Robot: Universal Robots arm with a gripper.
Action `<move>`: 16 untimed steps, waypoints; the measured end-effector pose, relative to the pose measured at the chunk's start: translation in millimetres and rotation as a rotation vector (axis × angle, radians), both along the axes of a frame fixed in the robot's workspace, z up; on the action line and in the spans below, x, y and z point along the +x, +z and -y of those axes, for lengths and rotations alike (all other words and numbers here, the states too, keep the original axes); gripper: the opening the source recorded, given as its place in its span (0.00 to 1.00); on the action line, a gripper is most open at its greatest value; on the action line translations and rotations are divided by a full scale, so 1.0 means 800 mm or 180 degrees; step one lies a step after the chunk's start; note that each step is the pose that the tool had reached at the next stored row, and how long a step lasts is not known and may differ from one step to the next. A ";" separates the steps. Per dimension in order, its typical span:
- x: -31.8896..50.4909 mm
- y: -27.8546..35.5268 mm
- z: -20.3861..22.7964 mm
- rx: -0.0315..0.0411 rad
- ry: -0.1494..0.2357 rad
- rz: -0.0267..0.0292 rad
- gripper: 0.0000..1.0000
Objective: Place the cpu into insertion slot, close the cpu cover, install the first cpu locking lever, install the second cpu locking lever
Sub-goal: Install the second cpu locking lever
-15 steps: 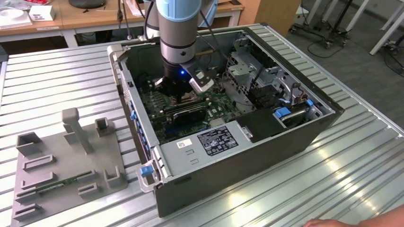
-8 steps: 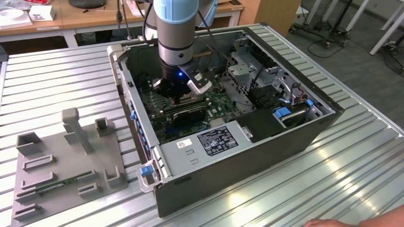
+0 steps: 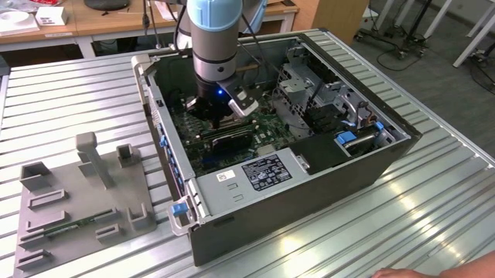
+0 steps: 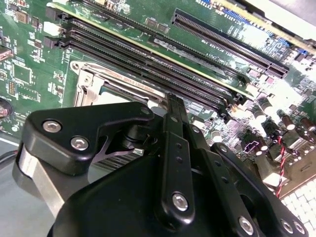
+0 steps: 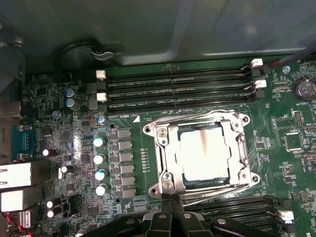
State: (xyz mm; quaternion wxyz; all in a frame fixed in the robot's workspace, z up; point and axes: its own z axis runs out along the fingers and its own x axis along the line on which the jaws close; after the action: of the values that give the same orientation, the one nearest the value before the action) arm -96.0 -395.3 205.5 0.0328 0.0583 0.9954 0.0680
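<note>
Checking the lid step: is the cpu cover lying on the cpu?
Touching. In the first wrist view the cpu cover lies flat over the insertion slot, framing the cpu, whose metal top shows through the cut-out.

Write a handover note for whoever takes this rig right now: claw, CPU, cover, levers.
Claw: down inside the open computer case, at the edge of the socket; it is shut and empty.
CPU: the small square chip with the silver-grey top lies in the silver-rimmed square socket.
Cover: the thin silver metal frame plate appears to lie closed around the chip.
Levers: thin wire levers run along the socket's sides; whether either is latched cannot be told.
Done: CPU placed, cover apparently down. Left: confirm both levers.
</note>
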 end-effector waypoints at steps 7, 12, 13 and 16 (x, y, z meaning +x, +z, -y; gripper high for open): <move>-0.002 -0.0023 0.0004 0.0048 -0.0001 0.0000 0.11; -0.002 -0.0041 0.0008 0.0058 0.0000 0.0000 0.11; -0.003 -0.0046 0.0008 0.0061 0.0000 0.0000 0.11; -0.004 -0.0060 0.0009 0.0070 -0.0001 0.0000 0.11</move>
State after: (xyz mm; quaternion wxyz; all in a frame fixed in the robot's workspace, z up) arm -99.2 -396.1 200.7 0.0322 0.0588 0.9946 0.0789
